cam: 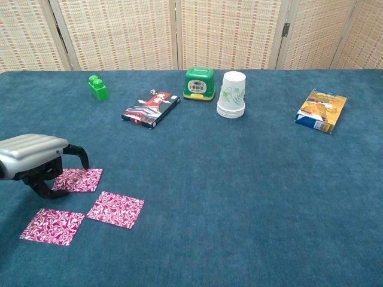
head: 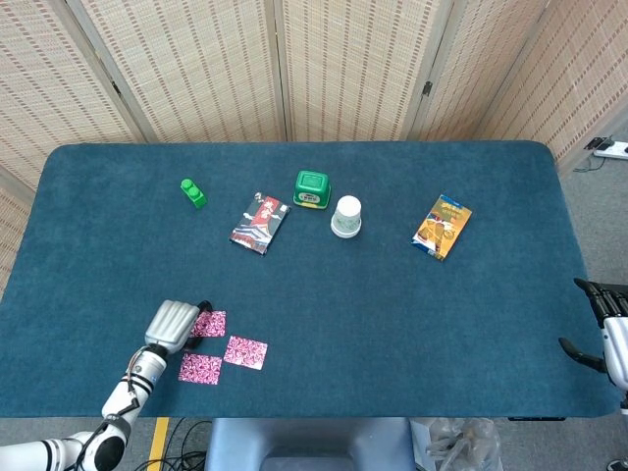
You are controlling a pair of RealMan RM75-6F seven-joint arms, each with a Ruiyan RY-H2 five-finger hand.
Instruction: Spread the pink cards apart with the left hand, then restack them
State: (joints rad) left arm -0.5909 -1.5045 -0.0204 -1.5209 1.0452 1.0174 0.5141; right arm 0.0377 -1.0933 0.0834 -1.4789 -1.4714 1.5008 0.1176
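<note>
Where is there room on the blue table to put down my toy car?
Lots of bare cloth lies in the middle, between the paper cups and the pink cards. The near right side, in front of the snack box, is bare too. It is crowded by the left hand, at the cards.

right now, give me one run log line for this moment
phase: spread done, restack pending | left robot hand: fingers curled over far pink patterned card | three pink patterned cards: flat, apart | right robot hand: idle at table edge

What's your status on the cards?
Left hand curled over the far pink card, contact unclear. Three pink cards spread flat, not restacked. Right hand idle at table edge. Nothing obstructing.
</note>
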